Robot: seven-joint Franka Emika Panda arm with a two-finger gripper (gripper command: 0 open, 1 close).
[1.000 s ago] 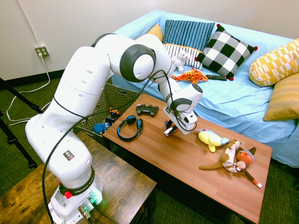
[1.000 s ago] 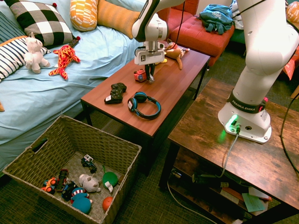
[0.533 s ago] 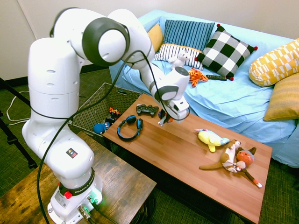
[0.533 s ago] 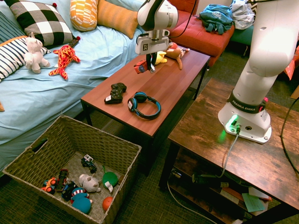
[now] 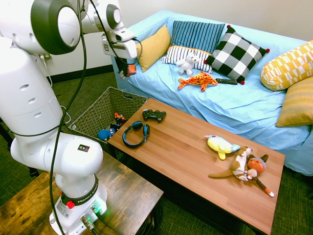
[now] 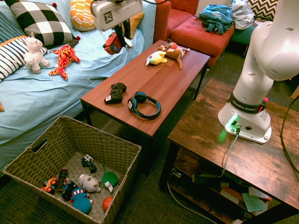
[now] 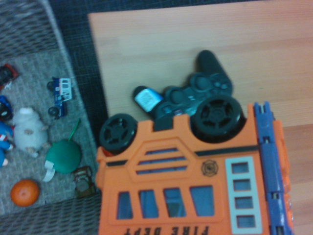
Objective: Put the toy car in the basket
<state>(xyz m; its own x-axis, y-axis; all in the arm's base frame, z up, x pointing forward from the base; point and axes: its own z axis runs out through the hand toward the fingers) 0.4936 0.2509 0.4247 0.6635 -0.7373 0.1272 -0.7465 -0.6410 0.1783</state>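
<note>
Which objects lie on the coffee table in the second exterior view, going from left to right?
Black gamepad → headphones → yellow plush toy → brown plush toy.

The toy car (image 7: 195, 196) is smooth moulded orange plastic; the basket (image 6: 70, 140) is rough woven wicker, and beside it the table (image 6: 163, 79) is smooth reddish wood.

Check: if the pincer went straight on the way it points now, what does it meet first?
The pincer, shut on the toy car, points steeply down. The wrist view looks onto the black gamepad at the table edge, so probably that, not the basket. Depth is unclear.
</note>
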